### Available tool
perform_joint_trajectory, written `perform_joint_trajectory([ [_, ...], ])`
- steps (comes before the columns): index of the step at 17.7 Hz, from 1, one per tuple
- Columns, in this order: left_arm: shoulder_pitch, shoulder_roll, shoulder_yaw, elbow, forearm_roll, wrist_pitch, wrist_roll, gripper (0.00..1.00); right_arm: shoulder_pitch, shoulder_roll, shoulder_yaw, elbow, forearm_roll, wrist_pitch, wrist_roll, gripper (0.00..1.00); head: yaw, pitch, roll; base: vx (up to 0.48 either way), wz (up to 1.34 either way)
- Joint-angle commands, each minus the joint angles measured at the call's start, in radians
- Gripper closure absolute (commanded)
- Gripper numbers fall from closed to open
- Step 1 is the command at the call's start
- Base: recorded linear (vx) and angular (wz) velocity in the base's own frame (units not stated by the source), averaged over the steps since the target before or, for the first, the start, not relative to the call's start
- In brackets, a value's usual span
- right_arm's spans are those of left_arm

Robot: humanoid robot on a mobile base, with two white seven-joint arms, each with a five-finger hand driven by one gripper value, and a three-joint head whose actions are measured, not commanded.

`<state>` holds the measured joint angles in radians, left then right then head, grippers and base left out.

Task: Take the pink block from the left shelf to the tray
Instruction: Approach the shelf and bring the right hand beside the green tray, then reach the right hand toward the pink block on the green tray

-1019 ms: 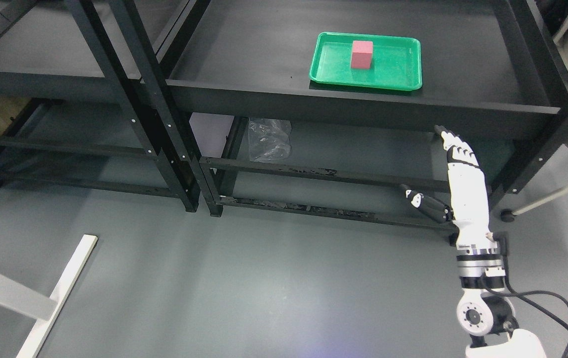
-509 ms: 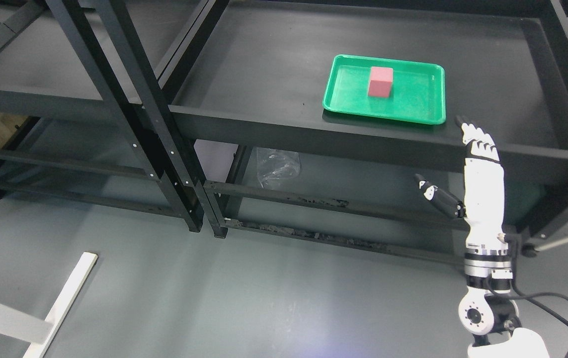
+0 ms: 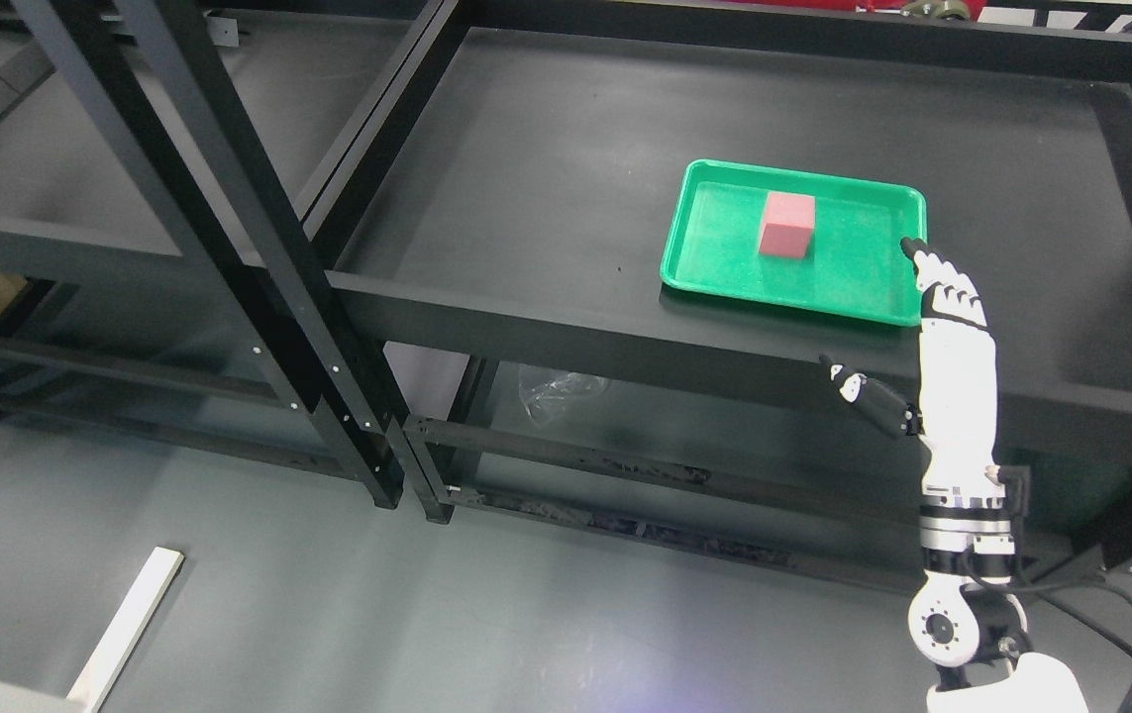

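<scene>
Grey floor (image 3: 407, 614) across the lower half. Black metal shelf unit (image 3: 546, 198) filling the upper frame, right bay with a wide flat top deck and raised rim. Second black shelf unit (image 3: 80, 188) to the left, sharing uprights near the middle, upper deck with some grey strips on it. White plank (image 3: 125, 629) lying on the floor at lower left, angled.

Green tray (image 3: 853, 287) sitting flat on the right bay's deck, close to the front rim. Pink block (image 3: 787, 225) standing inside the tray, roughly central, slightly toward the back, resting on the tray floor. Not on the left shelf.

Right arm entering from the lower right corner, white forearm rising nearly vertical in front of the deck's front rim. Right hand (image 3: 942, 327) flat and extended, fingers (image 3: 937, 282) straight and together pointing up, tips overlapping the tray's right front corner in view; contact with the tray unclear. Thumb (image 3: 868, 394) stuck out wide to the left, dark with a white tip. Holding nothing, well spread. Clear of the block, gap between.

Crumpled clear plastic bag (image 3: 554, 381) on the lower shelf level under the deck.
</scene>
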<state>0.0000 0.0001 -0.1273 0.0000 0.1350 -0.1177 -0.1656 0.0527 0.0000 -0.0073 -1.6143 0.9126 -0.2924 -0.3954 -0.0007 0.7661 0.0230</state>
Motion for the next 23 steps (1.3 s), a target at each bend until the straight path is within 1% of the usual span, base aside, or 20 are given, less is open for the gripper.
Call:
perform_joint_trajectory([
  [1, 0.020, 0.017, 0.000, -0.017, 0.000, 0.000, 0.000, 0.00, -0.001, -0.017, -0.017, 0.036, -0.008, 0.053, 0.003, 0.00, 0.0000, 0.000, 0.000, 0.222, 0.00],
  [3, 0.020, 0.017, 0.000, -0.017, 0.000, 0.000, 0.000, 0.00, -0.002, -0.017, -0.013, 0.036, -0.014, 0.055, 0.050, 0.01, 0.0000, 0.000, 0.000, 0.221, -0.02],
  [5, 0.020, 0.017, 0.000, -0.017, 0.000, 0.000, 0.000, 0.00, -0.008, -0.017, -0.016, 0.036, -0.027, 0.061, 0.148, 0.01, 0.0000, 0.000, 0.000, 0.205, -0.04],
  [7, 0.020, 0.017, 0.000, -0.017, 0.000, 0.000, 0.000, 0.00, -0.010, -0.017, -0.019, 0.034, -0.041, 0.071, 0.161, 0.01, 0.0000, 0.000, 0.000, 0.206, -0.07],
  [10, 0.020, 0.017, 0.000, -0.017, 0.000, 0.000, 0.000, 0.00, -0.025, -0.017, -0.019, 0.047, -0.034, 0.123, 0.171, 0.01, 0.0000, 0.000, 0.000, 0.181, -0.09],
  [13, 0.020, 0.017, 0.000, -0.017, 0.000, 0.000, 0.000, 0.00, -0.028, -0.017, -0.022, 0.050, -0.044, 0.130, 0.161, 0.01, 0.0000, 0.000, 0.000, 0.175, -0.08],
  [15, 0.020, 0.017, 0.000, -0.017, 0.000, 0.000, 0.000, 0.00, -0.028, -0.017, -0.023, 0.042, -0.093, 0.089, 0.147, 0.01, 0.0000, 0.000, 0.000, 0.145, -0.05],
  [16, 0.020, 0.017, 0.000, -0.017, 0.000, 0.000, 0.000, 0.00, -0.028, -0.017, -0.028, 0.040, -0.103, 0.055, 0.142, 0.01, 0.0000, 0.000, 0.000, 0.135, -0.03],
  [17, 0.020, 0.017, 0.000, -0.017, 0.000, 0.000, 0.000, 0.00, -0.030, -0.017, -0.040, 0.042, -0.103, 0.042, 0.148, 0.01, 0.0000, 0.000, 0.000, 0.135, -0.03],
  [19, 0.020, 0.017, 0.000, -0.017, 0.000, 0.000, 0.000, 0.00, -0.048, -0.017, -0.039, 0.050, -0.092, 0.045, 0.168, 0.01, 0.0000, 0.000, 0.000, 0.130, -0.01],
  [23, 0.020, 0.017, 0.000, -0.017, 0.000, 0.000, 0.000, 0.00, -0.073, -0.017, -0.033, 0.082, -0.093, 0.064, 0.277, 0.01, 0.0000, 0.000, 0.000, 0.091, -0.01],
])
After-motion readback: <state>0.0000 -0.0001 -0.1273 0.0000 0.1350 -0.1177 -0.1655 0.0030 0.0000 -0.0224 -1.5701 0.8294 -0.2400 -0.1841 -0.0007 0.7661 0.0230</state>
